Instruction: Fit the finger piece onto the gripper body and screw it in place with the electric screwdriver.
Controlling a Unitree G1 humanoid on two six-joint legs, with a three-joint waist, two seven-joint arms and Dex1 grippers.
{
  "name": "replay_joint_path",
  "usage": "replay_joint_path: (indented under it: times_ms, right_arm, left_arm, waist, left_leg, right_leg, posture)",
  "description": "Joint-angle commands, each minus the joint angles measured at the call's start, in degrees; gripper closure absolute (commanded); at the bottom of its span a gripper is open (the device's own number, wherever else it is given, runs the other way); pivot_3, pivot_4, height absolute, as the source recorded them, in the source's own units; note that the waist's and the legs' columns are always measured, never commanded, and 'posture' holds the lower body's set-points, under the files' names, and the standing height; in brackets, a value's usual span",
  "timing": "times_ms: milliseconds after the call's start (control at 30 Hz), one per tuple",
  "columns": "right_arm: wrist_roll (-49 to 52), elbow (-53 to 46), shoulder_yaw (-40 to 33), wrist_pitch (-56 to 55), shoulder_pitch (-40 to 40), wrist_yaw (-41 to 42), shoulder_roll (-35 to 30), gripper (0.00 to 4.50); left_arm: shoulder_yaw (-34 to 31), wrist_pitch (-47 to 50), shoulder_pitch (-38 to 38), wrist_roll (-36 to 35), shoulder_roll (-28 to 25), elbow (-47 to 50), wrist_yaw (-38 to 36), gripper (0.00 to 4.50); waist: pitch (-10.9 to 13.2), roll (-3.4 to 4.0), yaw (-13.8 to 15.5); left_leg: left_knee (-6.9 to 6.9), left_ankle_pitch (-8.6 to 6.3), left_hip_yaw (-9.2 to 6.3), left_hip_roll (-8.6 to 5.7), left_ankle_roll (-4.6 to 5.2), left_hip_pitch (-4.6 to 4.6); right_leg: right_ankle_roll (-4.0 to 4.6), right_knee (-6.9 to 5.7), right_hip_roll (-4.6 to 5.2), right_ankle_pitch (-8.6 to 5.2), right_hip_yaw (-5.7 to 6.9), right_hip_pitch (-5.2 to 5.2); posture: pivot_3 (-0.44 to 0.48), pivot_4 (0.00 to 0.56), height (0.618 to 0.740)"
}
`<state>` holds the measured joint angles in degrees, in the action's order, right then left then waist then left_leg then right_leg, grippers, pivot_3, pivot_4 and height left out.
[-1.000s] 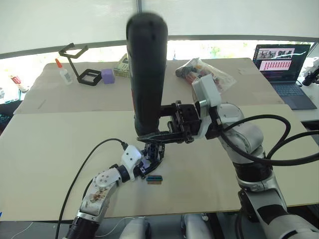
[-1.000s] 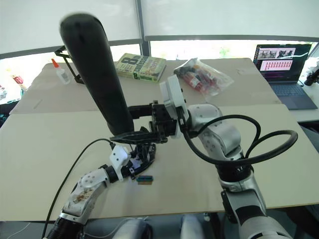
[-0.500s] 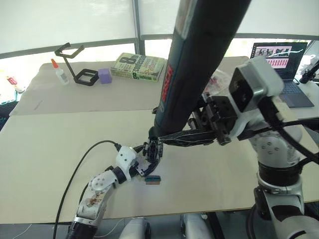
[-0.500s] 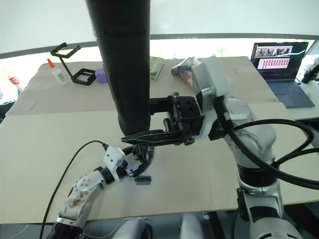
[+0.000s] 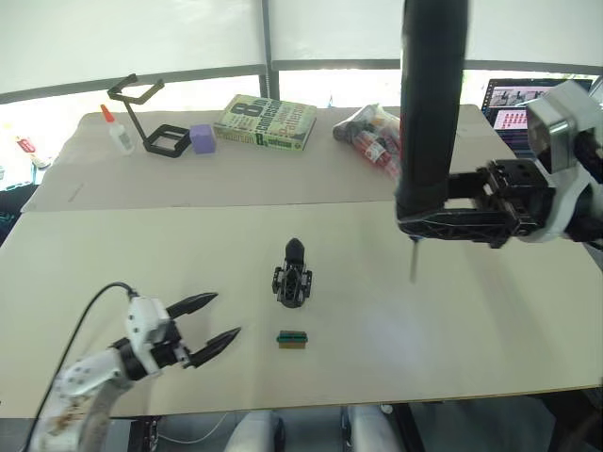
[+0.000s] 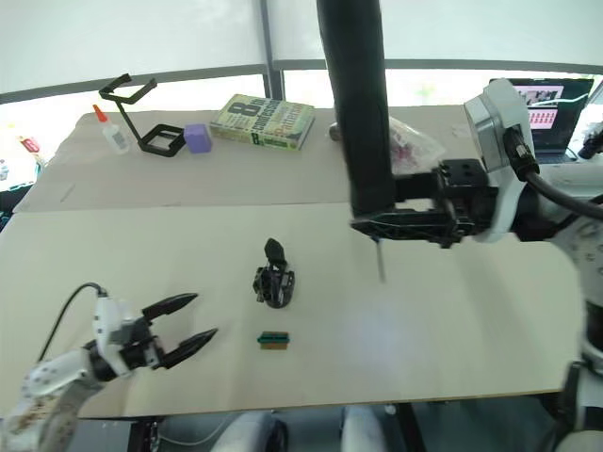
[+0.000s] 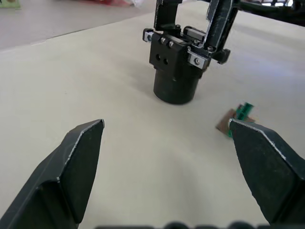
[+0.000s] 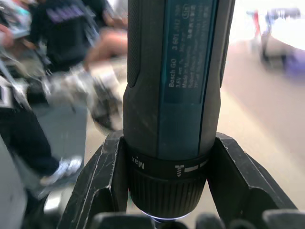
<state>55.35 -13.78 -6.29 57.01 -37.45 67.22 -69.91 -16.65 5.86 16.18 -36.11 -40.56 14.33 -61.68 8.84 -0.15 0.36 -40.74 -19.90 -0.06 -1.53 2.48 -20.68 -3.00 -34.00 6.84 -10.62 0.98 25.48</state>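
Note:
The black gripper body (image 5: 294, 282) stands alone mid-table on its round base. The pointed finger piece (image 5: 295, 250) sticks up from it. My left gripper (image 5: 227, 314) hovers open and empty near the front edge, to the body's left and apart from it. The left wrist view looks between its fingers (image 7: 78, 152) at the body (image 7: 177, 67). My right gripper (image 5: 443, 226) is shut on the electric screwdriver (image 5: 429, 104). The tool hangs upright to the right of the body, its thin bit (image 5: 412, 264) pointing down above the table.
A tiny green-and-brown block (image 5: 292, 339) lies just in front of the body. Along the far side are a glue bottle (image 5: 118, 137), a black frame stand (image 5: 168, 143), a purple block (image 5: 202, 139), a book (image 5: 266, 122), a plastic bag (image 5: 375, 132) and a laptop (image 5: 513, 105).
My left gripper has let go of the gripper body, pulled back left toward the front edge and opened. My right gripper has carried the screwdriver off the body to the right.

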Motion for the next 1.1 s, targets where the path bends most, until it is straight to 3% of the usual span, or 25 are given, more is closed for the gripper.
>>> replay_joint_path:
  times_ms: [33,200,333,500,633,700,833,933,1000,1100]
  right_arm:
    - [-8.76,3.09,8.17,3.00,0.21,4.01,-7.07,2.55]
    - [-23.79,15.58,22.77,1.20,-2.82,7.94,-6.19,2.55]
    - [-35.04,23.99,31.57,-0.37,-6.97,8.35,-2.01,2.55]
    - [-43.72,31.74,35.67,-4.61,-9.01,8.71,2.53,2.55]
    - [-45.55,35.18,34.86,-5.48,-9.63,11.17,4.82,2.55]
    - [-45.97,35.51,34.23,-5.62,-9.67,12.71,4.55,1.50]
    - [-46.65,35.72,31.19,-8.92,-8.40,13.37,2.55,0.11]
    - [-46.50,35.63,27.52,-12.68,-6.63,12.93,0.91,0.03]
    - [-44.50,36.65,20.65,-22.21,-4.80,12.33,-0.24,0.03]
    - [-34.21,35.80,5.69,-40.55,0.98,22.46,0.96,0.03]
  left_arm:
    - [-5.04,-0.62,1.53,-1.94,-4.40,1.06,-6.89,0.07]
    - [-9.88,-0.78,3.03,-2.32,-9.05,-3.01,-14.31,0.07]
    - [-10.03,-2.50,2.00,-1.52,-7.60,-1.42,-14.02,0.07]
    - [-9.08,-0.07,1.83,-2.75,-5.61,3.99,-10.54,0.07]
    - [-8.64,0.35,2.32,-2.16,-4.74,4.98,-10.08,0.07]
    - [-9.31,0.90,2.11,-2.23,-4.93,4.42,-9.84,0.00]
    - [-11.08,0.95,2.33,-2.52,-5.23,3.68,-9.74,0.00]
    - [-12.20,1.08,2.74,-0.57,-5.17,3.13,-7.32,0.00]
    - [-12.35,1.04,3.15,7.26,-7.06,1.82,-1.88,0.00]
    - [-15.46,-0.18,4.24,8.78,-7.67,-0.91,-1.17,0.00]
  waist:
    - [0.02,-0.03,-0.02]
    - [0.05,-0.06,-0.88]
    - [0.09,-0.03,-1.35]
    - [0.10,-0.02,-1.19]
    - [0.11,-0.05,-1.30]
    - [0.11,-0.04,-1.18]
    - [0.11,-0.04,-1.10]
    - [0.11,-0.04,-0.92]
    - [0.11,-0.04,-0.90]
    - [0.11,-0.04,-1.01]
  left_leg:
    - [-0.03,0.00,0.03,-0.01,0.00,-0.03]
    - [-0.09,0.08,0.30,-0.12,-0.13,-0.15]
    - [-0.13,0.18,0.40,-0.23,-0.27,-0.49]
    - [-0.08,0.21,0.38,-0.20,-0.35,-0.53]
    - [-0.12,0.21,0.39,-0.22,-0.34,-0.52]
    - [-0.18,0.21,0.38,-0.21,-0.34,-0.50]
    - [-0.20,0.24,0.37,-0.19,-0.38,-0.48]
    - [-0.20,0.24,0.36,-0.19,-0.38,-0.49]
    - [-0.20,0.24,0.36,-0.20,-0.38,-0.50]
    - [-0.18,0.24,0.40,-0.33,-0.38,-0.49]
  right_leg:
    - [0.00,0.02,0.00,0.00,0.02,0.01]
    - [-0.03,-0.01,0.00,0.01,-0.07,0.21]
    - [-0.08,-0.11,-0.01,0.05,-0.15,0.68]
    - [-0.10,-0.07,-0.02,0.05,-0.08,0.74]
    - [-0.10,-0.06,0.00,0.06,-0.09,0.69]
    - [-0.14,-0.10,-0.01,0.08,-0.09,0.67]
    - [-0.15,-0.16,-0.05,0.13,-0.08,0.66]
    - [-0.16,-0.15,-0.06,0.14,-0.08,0.66]
    - [-0.17,-0.12,-0.06,0.14,-0.08,0.65]
    - [-0.20,-0.11,-0.10,0.16,-0.10,0.65]
  posture:
    - [0.000,0.150,0.740]
    - [0.000,0.150,0.740]
    - [0.000,0.150,0.740]
    - [0.000,0.150,0.740]
    - [0.000,0.150,0.740]
    - [0.000,0.150,0.740]
    - [0.000,0.150,0.740]
    - [0.000,0.150,0.740]
    - [0.000,0.150,0.740]
    - [0.000,0.150,0.740]
